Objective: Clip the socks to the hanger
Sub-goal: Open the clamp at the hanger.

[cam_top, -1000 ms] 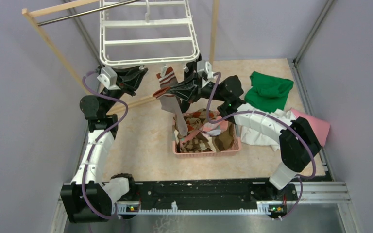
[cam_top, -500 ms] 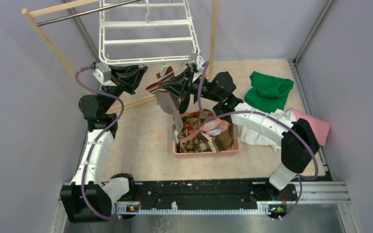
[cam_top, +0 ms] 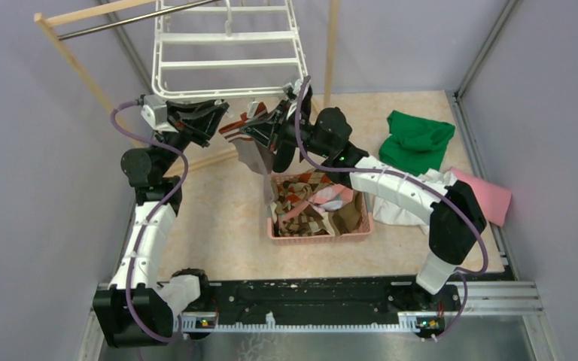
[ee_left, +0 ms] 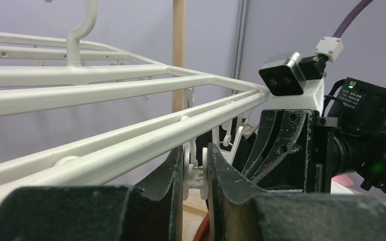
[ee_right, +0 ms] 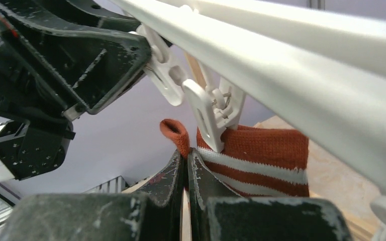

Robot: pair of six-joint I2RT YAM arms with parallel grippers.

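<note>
The white hanger (cam_top: 229,53) hangs from the rack at the back, with small clips along its front rail. My left gripper (cam_top: 220,114) (ee_left: 197,168) is up at that rail, shut on one white clip (ee_left: 196,175). My right gripper (cam_top: 254,129) (ee_right: 186,154) is just right of it, shut on the orange-and-white striped cuff of a grey-brown sock (cam_top: 254,156) (ee_right: 261,160). The sock's body dangles above the basket. In the right wrist view another clip (ee_right: 210,111) lies against the cuff's top edge. Whether it bites the cloth I cannot tell.
A pink basket (cam_top: 320,235) holding several more socks sits mid-table under the right arm. Green (cam_top: 419,139), white (cam_top: 403,201) and pink (cam_top: 493,197) cloths lie at the right. The wooden rack (cam_top: 68,53) and its post (cam_top: 331,45) frame the hanger.
My right arm has swung slightly left by the hanger's front rail, the sock still dangling from its gripper. The left gripper has risen slightly with its clip.
</note>
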